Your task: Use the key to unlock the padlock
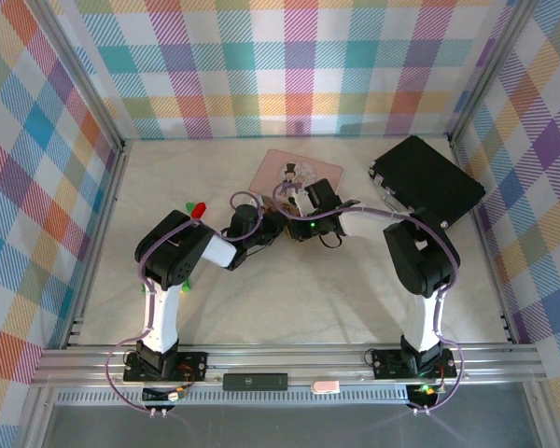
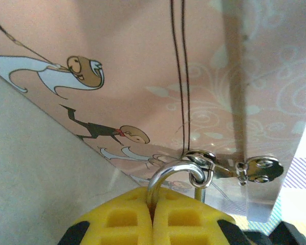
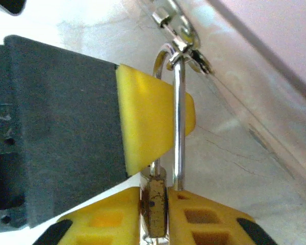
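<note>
The padlock hangs at the near side of the pink box. Its thin silvery shackle is hooked through the metal ring of the box's clasp. In the right wrist view the brass body points away from the box, edge-on, and the shackle's long leg runs straight up from it to the ring.

The right gripper has the brass body between its yellow fingers. They lie against both flat sides, but the gripper is opening to let go of the padlock's body. The left gripper is closed: its two yellow pads meet along one seam, and the shackle's curve rises out of that seam towards the box. From the right wrist camera, one of the left gripper's yellow fingertips lies against the shackle, between the brass body and the ring.

Two thin dark lines run down the cartoon-printed wall of the box to the ring.

In the top view both arms reach in from the near edge of the worktop and meet just in front of the box. A black case lies to the right of the box, well apart from it. A small red and green thing sits to the box's left, beside the left arm. Plaid walls stand behind the box and at either side.
</note>
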`<state>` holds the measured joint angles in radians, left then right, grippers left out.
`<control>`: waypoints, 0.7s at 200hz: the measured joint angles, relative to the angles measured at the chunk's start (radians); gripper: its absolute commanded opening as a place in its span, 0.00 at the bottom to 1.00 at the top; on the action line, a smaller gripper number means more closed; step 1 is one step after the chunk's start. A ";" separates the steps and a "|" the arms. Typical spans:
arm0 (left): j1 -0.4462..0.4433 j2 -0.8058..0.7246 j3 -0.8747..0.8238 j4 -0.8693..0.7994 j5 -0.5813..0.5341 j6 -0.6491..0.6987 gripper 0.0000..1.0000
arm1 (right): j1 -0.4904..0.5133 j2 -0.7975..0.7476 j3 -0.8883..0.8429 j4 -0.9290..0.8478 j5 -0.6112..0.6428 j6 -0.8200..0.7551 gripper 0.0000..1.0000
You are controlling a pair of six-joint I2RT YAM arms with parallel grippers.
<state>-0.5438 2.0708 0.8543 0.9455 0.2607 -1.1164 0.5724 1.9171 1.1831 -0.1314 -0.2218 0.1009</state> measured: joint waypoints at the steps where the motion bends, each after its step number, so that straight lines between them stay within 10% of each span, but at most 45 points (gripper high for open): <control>1: 0.000 0.000 0.000 0.000 0.000 0.000 0.00 | 0.000 -0.001 -0.002 0.000 0.000 -0.002 0.37; 91: -0.002 0.000 0.000 -0.001 -0.012 0.006 0.00 | -0.051 -0.315 -0.090 -0.072 0.155 0.280 0.77; 140: -0.005 -0.002 0.000 -0.001 -0.034 -0.007 0.00 | -0.174 -0.282 -0.082 -0.066 0.280 0.449 0.81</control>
<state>-0.5488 2.0693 0.8539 0.9443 0.2272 -1.1236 0.3988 1.6356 1.1007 -0.1974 0.0586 0.5503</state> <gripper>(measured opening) 0.053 0.808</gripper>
